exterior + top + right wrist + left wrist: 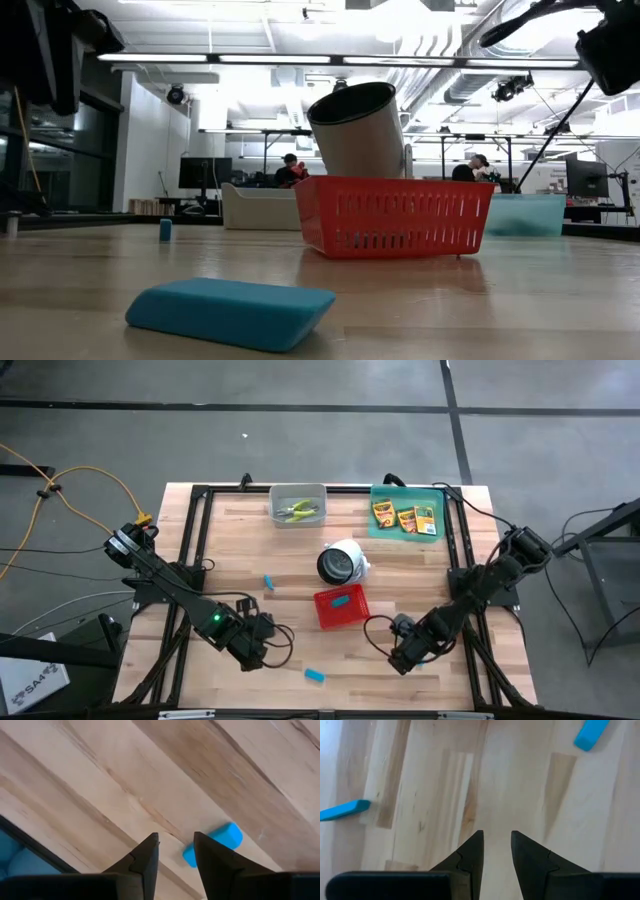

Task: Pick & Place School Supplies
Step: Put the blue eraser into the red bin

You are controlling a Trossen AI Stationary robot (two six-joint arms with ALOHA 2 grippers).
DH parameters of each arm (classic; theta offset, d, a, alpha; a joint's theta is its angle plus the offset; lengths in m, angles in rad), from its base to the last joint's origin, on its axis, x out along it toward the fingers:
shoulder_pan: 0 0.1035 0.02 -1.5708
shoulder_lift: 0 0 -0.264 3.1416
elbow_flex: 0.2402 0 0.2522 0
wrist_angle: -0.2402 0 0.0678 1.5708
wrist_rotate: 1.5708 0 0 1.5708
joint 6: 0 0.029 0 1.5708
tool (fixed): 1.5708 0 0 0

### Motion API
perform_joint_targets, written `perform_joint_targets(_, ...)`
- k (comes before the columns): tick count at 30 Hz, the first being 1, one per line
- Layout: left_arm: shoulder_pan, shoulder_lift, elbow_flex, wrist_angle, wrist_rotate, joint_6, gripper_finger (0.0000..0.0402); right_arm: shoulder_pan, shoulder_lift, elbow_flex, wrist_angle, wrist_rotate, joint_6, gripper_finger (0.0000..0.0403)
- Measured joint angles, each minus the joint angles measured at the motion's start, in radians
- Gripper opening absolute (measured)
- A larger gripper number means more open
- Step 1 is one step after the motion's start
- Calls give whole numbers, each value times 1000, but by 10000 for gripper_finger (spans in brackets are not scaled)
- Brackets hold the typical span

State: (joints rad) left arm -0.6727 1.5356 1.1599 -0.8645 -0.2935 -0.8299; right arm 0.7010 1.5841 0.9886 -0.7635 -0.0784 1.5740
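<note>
Three yellow-and-green crayon boxes (405,517) lie in the green tray (384,496). Two plier-like tools (299,511) lie in the grey bin (276,493). One light-blue block (340,601) is in the red basket (330,618). Others lie on the table (269,581) (315,675) (230,312). My left gripper (497,850) (262,650) hangs open over bare wood near the front left. My right gripper (176,845) (403,657) is open at the front right. A blue block (215,841) lies just beside one of its fingers, partly hidden by it.
A white cylinder (342,561) with a dark opening lies tipped behind the red basket (395,215), leaning over it in the low view. The table's black frame (190,540) runs along the sides. A blue block lies between the two grippers at the front.
</note>
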Motion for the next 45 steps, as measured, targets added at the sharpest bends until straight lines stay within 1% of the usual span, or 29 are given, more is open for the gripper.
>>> perform_joint_targets(3,3,0,0,18,0,0,92,5,0,1,-6,4,82,111)
perform_joint_targets(8,12,0,0,17,0,15,92,22,0,1,-64,2,315,111)
perform_joint_targets(13,11,0,0,17,-20,22,92,73,6,1,-119,1,531,123)
perform_joint_targets(16,11,0,0,17,-20,23,92,109,8,1,-122,19,607,134)
perform_joint_targets(18,11,0,0,17,-20,23,92,130,8,1,-117,54,650,143)
perform_joint_targets(22,11,0,0,16,-19,23,92,154,9,0,-116,109,715,168)
perform_joint_targets(27,11,0,0,17,-19,76,92,170,10,0,-116,106,798,201)
perform_joint_targets(30,11,0,0,17,-19,79,92,167,31,0,-113,103,810,212)
perform_joint_targets(34,11,0,0,17,-20,108,92,153,83,-1,-97,93,808,215)
perform_joint_targets(38,11,0,0,17,-20,109,92,147,126,-1,-94,43,814,215)
perform_joint_targets(45,11,0,0,17,-20,109,92,142,176,0,-70,31,834,215)
